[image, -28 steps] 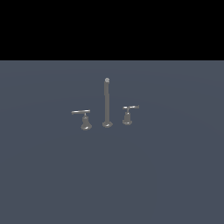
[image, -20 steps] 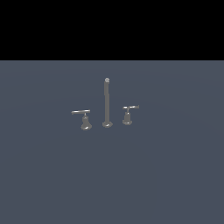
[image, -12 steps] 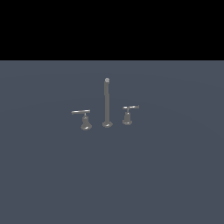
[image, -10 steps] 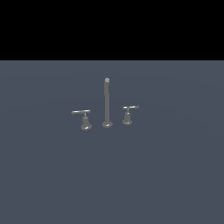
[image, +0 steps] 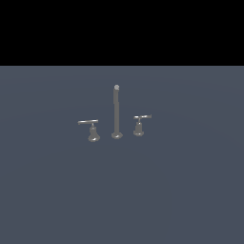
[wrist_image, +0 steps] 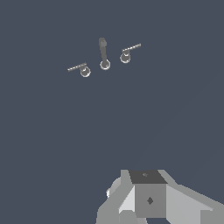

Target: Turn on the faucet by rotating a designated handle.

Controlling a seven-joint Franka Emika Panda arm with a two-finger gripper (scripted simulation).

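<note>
Nearest the wrist camera, one blocky grey and white body of the gripper point(wrist_image: 148, 199) fills the foreground; its fingers are out of frame, so whether they are apart or together cannot be told. The arm does not appear in the exterior view.

One flat, matte blue-grey counter point(image: 181, 190) carries everything; none of its edges show in the wrist view, and only its far edge shows in the exterior view, against black.

Well apart from the gripper, toward the middle of the counter, stands one faucet point(image: 116, 114) in three separate grey metal pieces set in a row, none touching another:
- One spout point(image: 116, 110), a tall thin upright rod with a rounded tip and a small round foot, in the middle.
- One designated handle point(image: 139, 125), a short thin lever bar lying level on a small flared base, on the exterior view's right of the spout.
- One larger handle point(image: 91, 130), with a longer level lever on a bigger bell-shaped base, on the exterior view's left of the spout.

All three pieces carry small bright glints.
</note>
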